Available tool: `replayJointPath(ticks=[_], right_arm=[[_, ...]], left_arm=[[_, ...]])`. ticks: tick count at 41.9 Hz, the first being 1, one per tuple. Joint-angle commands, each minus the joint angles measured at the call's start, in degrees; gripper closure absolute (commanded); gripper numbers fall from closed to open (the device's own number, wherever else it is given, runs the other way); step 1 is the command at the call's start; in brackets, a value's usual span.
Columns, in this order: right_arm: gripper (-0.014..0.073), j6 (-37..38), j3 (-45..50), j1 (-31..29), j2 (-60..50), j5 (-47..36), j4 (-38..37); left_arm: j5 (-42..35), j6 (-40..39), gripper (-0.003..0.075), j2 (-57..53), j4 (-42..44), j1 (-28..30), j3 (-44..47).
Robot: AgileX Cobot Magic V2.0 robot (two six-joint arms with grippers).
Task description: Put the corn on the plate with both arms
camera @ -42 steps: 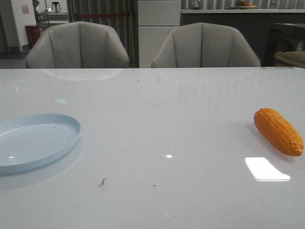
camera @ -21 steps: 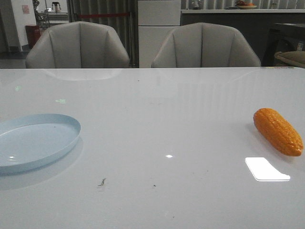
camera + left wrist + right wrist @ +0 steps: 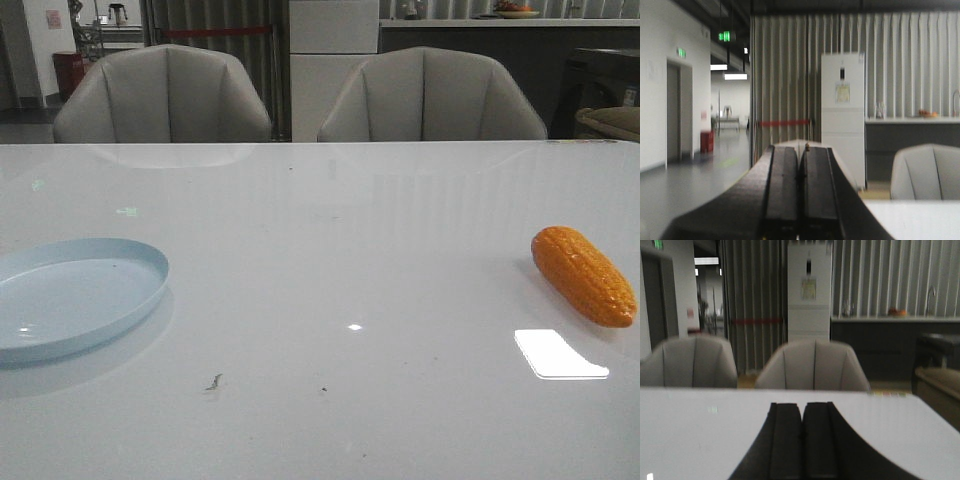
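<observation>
The orange corn (image 3: 584, 275) lies on the white table (image 3: 330, 260) at the right, slanting towards the front right. The pale blue plate (image 3: 72, 295) sits at the left edge of the table, empty. Neither arm shows in the front view. In the left wrist view my left gripper (image 3: 800, 150) is shut and empty, pointing level out over the room. In the right wrist view my right gripper (image 3: 802, 406) is shut and empty, pointing level over the table. Neither wrist view shows the corn or the plate.
Two grey chairs (image 3: 165, 95) (image 3: 430, 95) stand behind the table's far edge. A bright light reflection (image 3: 558, 354) lies on the table just in front of the corn. Small dark specks (image 3: 213, 381) mark the table near the front middle.
</observation>
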Motion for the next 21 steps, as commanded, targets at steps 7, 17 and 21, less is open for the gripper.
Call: replayJointPath(ticks=[7,17,21], right_arm=[[0.0538,4.4,-18.4,0.0,1.4,1.8,-3.8],[0.0538,4.4,-38.3,0.0,17.0,12.5,-6.7],[0.0538,4.4,-42.9,0.0,24.5,12.4,-6.7]], left_arm=[[-1.9,-0.5,0.0631,3.0,6.8,0.0,-16.0],[2.3,-0.5,0.0631,16.8,8.4,0.0,-30.6],[4.4,-0.5,0.0631,23.2,8.4,0.0,-34.8]])
